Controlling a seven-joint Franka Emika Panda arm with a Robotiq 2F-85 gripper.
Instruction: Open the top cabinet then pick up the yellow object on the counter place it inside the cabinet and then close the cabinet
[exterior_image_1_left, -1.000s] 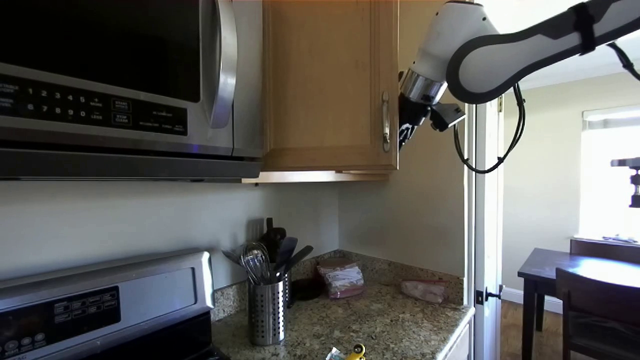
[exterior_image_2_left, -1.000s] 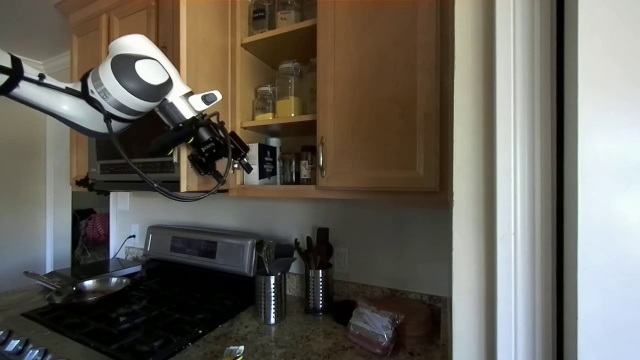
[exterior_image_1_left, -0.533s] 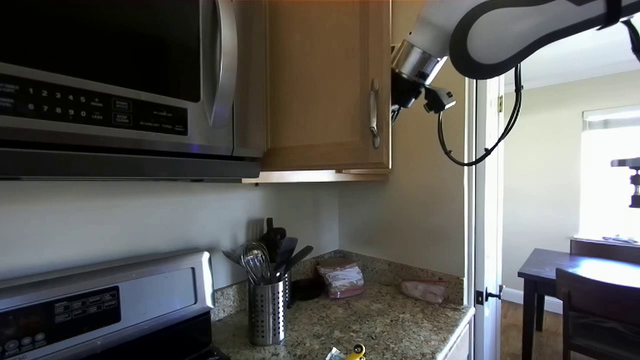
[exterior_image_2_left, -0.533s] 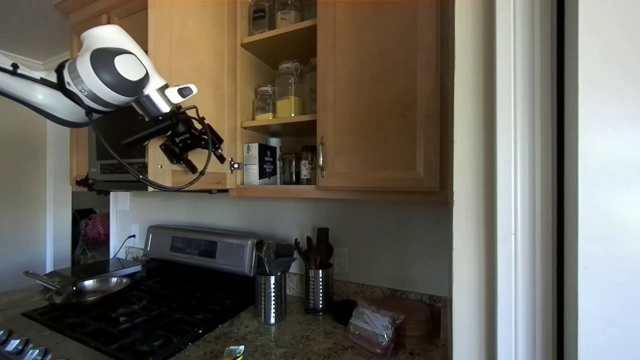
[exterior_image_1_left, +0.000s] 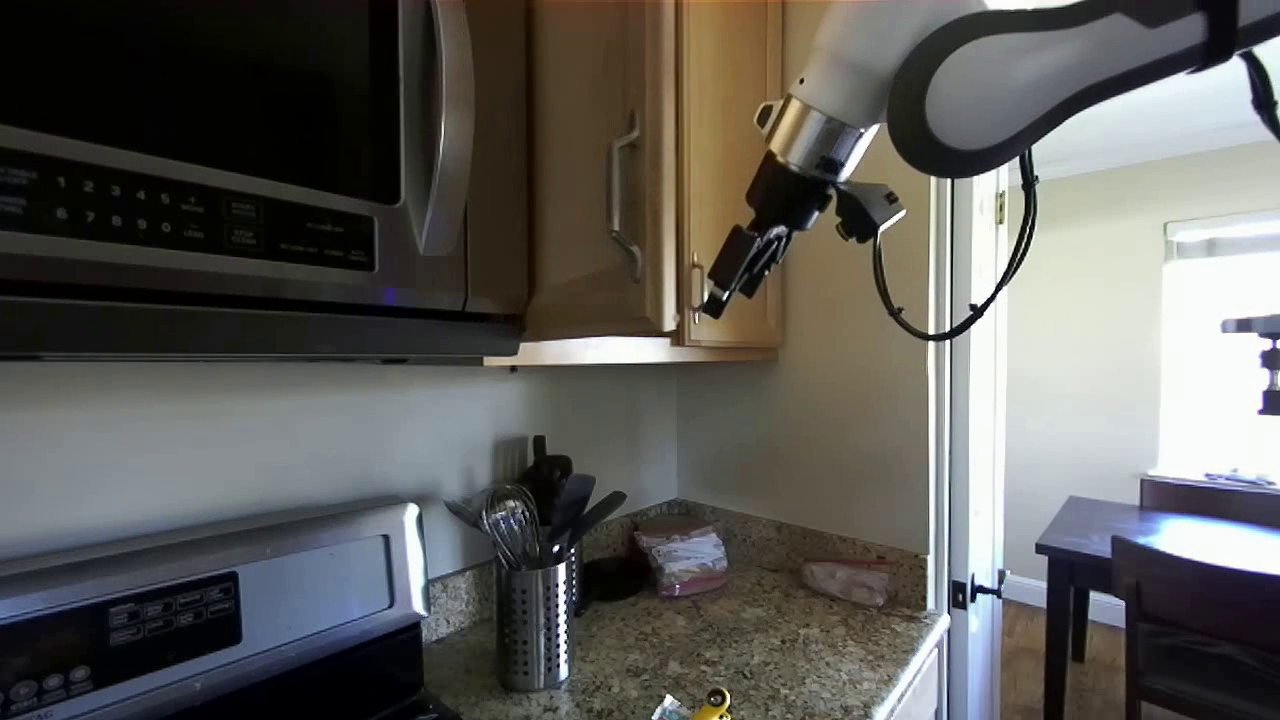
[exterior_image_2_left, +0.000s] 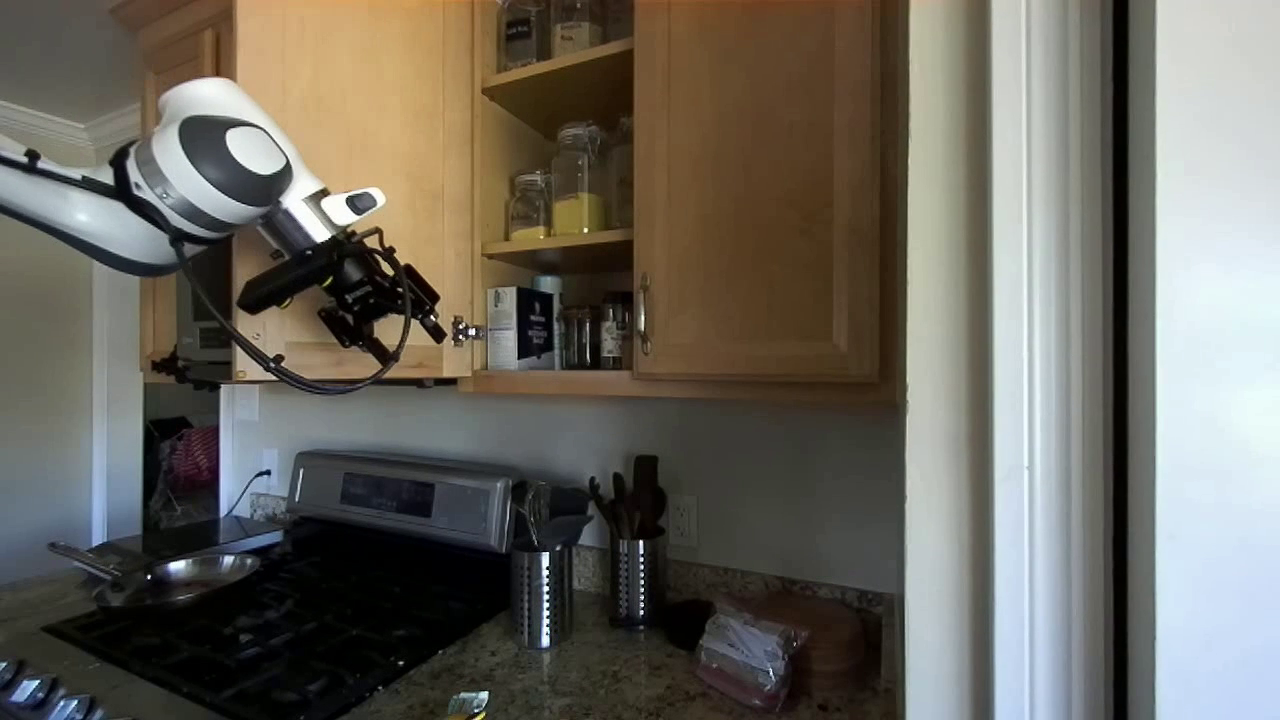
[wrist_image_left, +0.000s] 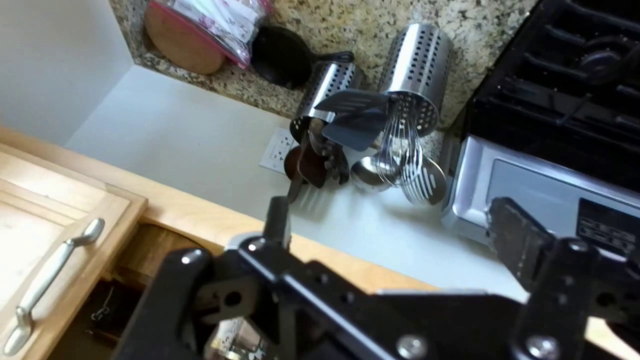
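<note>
Cabinet (exterior_image_2_left: 550, 384): its door (exterior_image_2_left: 405, 150) stands open.
Pincer (wrist_image_left: 390, 215): yours, spread wide near that door.
Yellow object (exterior_image_1_left: 713, 710): you see it on the counter (exterior_image_1_left: 790, 640), at the lower edge of both exterior views.
Microwave (exterior_image_1_left: 240, 170): you read 1 to 9, 0, "LESS", "STOP CLEAR".
Box (exterior_image_2_left: 520, 328): inside the cabinet; its lettering is too blurred for you to read.

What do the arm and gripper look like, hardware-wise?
Arm: rounded white shell, dark grey panels, silver collar at the wrist, black strap round a link, black cable in a loose loop. Gripper: black, angular linkages, silver screw heads, two blocky dark fingers. No lettering legible at this size.
</note>
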